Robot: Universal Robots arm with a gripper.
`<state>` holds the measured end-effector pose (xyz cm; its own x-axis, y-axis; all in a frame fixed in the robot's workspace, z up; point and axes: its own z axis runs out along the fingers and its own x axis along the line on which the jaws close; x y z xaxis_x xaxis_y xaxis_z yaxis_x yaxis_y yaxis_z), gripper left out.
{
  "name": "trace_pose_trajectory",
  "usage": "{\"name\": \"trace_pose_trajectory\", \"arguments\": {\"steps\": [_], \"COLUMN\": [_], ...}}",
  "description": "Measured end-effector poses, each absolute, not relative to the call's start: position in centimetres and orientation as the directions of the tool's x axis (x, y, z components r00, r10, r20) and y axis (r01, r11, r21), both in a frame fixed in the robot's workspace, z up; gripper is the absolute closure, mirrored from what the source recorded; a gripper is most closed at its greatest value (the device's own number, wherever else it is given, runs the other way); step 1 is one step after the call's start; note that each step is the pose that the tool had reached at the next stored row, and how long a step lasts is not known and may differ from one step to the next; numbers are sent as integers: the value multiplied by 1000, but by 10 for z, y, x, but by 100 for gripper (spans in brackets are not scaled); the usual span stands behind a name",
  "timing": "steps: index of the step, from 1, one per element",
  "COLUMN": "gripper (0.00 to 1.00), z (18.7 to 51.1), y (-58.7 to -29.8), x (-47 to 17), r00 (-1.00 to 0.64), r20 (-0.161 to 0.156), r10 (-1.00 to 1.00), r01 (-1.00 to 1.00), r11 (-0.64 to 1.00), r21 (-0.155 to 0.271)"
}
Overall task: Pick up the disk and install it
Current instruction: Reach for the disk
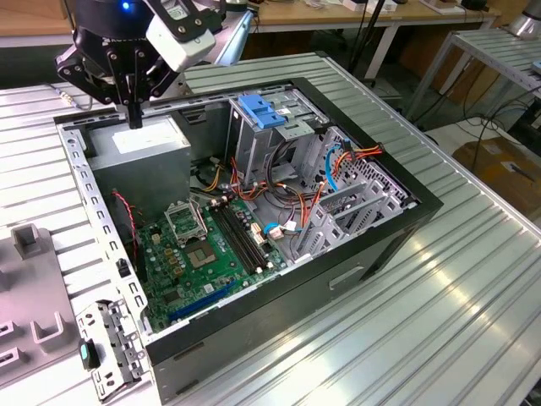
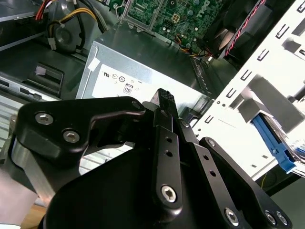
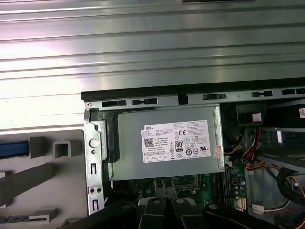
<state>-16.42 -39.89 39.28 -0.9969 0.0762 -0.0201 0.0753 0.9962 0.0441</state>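
**Closed, empty gripper poised over the power supply; disk waiting outside the case**

The computer case [image 1: 380, 245] lies on its side on the ribbed metal tabletop [image 1: 456, 321] with the side panel off. This seems meant to open the interior upward for an arm that works from above. Inside, the motherboard [image 1: 199, 254] lies flat on the floor of the case. The drive cage [image 1: 254, 144] with its blue handle stands along the far wall, probably where the drive belongs.

The disk [image 3: 12, 149] is not in the gripper. Judging by a blue side rail, it rests in the grey holder [image 3: 28, 176] on the tabletop, just beside the case's perforated wall. The rest of the disk cannot be made out. The holder presumably keeps it in a known spot for grasping.

The gripper [image 1: 135, 118] hangs from a vertical wrist, its fingers pointing straight down and pressed together with nothing between them. It hovers over the power supply [image 1: 139, 148] in the case's corner, at the exterior view's left, above the white sticker [image 3: 176, 140]. It appears clear of the box and well apart from the drive cage.
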Motion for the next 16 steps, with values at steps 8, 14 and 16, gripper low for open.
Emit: {"name": "trace_pose_trajectory", "arguments": {"steps": [8,14,16], "gripper": [89,89,89], "z": [393,393,393], "y": [-399,-399,-399], "x": [-168,-170,-171], "r00": [-997,-997,-997], "r20": [-20,-19,-19], "r10": [76,76,76], "r01": [75,75,75], "r11": [996,996,996], "r21": [44,44,44]}}
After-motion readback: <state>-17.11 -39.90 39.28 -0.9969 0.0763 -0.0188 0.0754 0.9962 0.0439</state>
